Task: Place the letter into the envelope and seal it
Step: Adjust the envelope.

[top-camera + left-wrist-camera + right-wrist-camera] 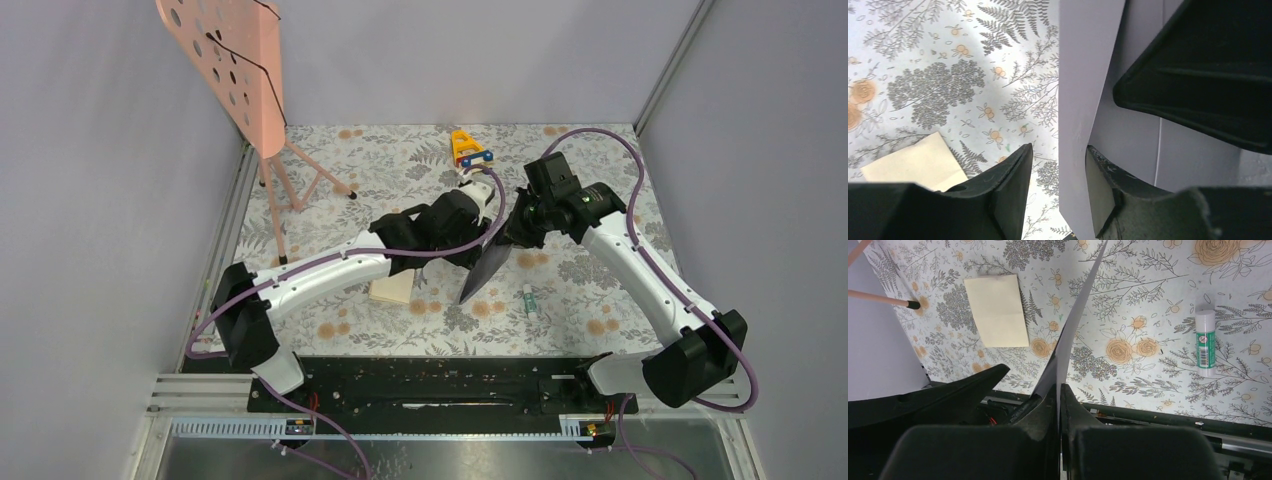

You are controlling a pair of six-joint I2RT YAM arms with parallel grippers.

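- The right gripper (1057, 399) is pinched fully together on one edge of the envelope (487, 268), holding it on edge in the air above the table (1148, 290).
- The left gripper (1058, 170) stands part-way open astride the envelope's other end. One pad looks to be against the paper and the other shows a gap, so it has hold of nothing yet.
- The step in hand, as I judge it, is getting a two-handed hold so the pocket can be opened. Nothing is inside yet.
- The next move calls for the left jaws to pinch one layer only, gently, without creasing.
- The envelope is plain grey-lilac, thin and flat, with overlapping layers showing in the left wrist view.
- The letter (996, 310), a cream folded sheet, lies flat on the table, well apart from the envelope. A glue stick (1205, 342) lies on the other side.
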